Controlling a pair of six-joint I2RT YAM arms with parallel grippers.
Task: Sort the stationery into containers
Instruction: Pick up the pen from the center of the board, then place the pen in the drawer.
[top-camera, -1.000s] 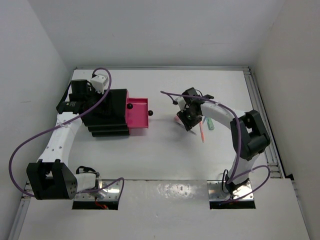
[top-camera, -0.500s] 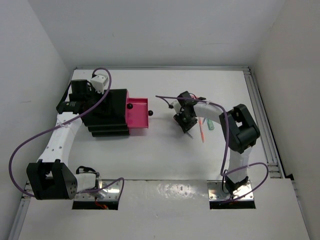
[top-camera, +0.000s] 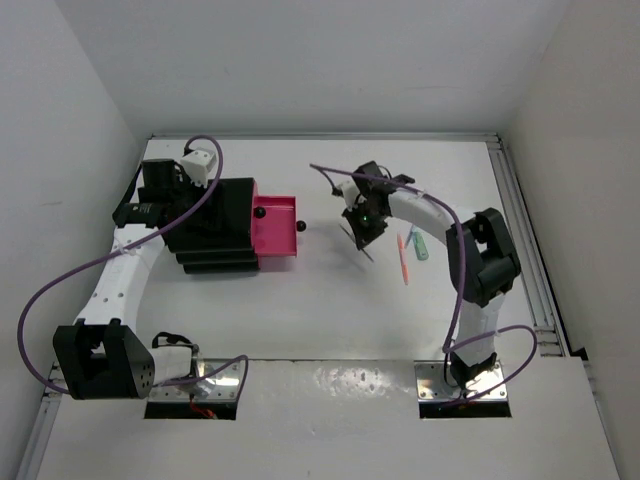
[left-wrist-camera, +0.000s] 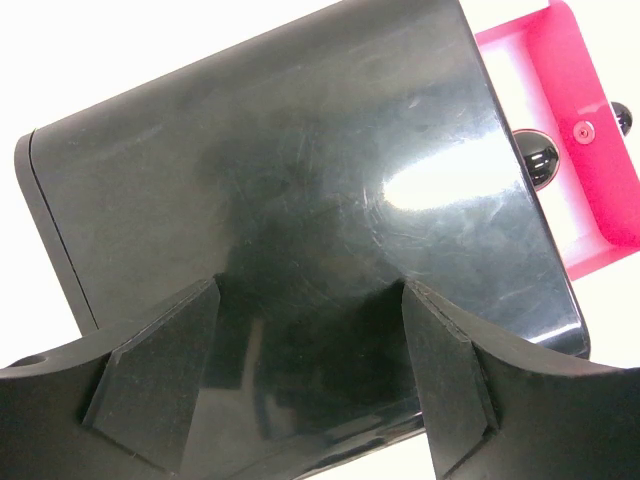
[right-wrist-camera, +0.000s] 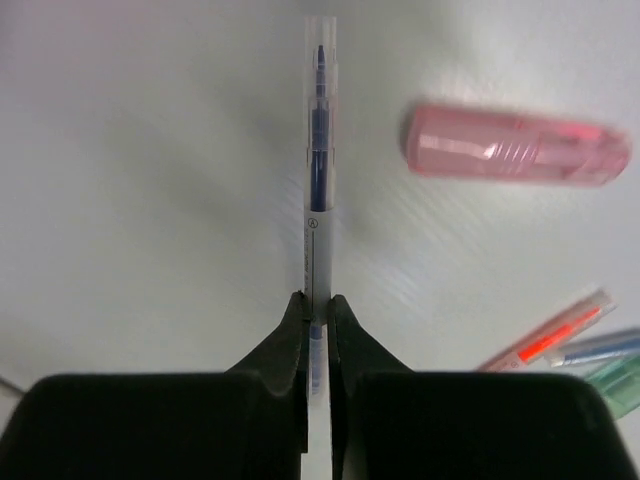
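My right gripper (right-wrist-camera: 318, 305) is shut on a thin white pen (right-wrist-camera: 318, 150) with a blue core, lifted above the table. In the top view this gripper (top-camera: 362, 228) hangs right of the open pink drawer (top-camera: 277, 228). Below it lie a stubby pink piece (right-wrist-camera: 515, 155), a red pen (right-wrist-camera: 545, 335) and a mint green pen (right-wrist-camera: 615, 380). The red pen (top-camera: 403, 258) and the mint pen (top-camera: 420, 245) lie on the table right of the gripper. My left gripper (left-wrist-camera: 300, 385) stands open over the black drawer unit (left-wrist-camera: 300, 180), nothing between its fingers.
The pink drawer (left-wrist-camera: 560, 130) sticks out of the unit's right side, with a round black knob (left-wrist-camera: 537, 160) on the unit's edge and another knob (top-camera: 300, 227) on the drawer front. White walls enclose the table on three sides, and a metal rail (top-camera: 525, 230) runs along its right edge.
My right gripper has shut on the white pen after moving slightly left. The left arm has not moved.
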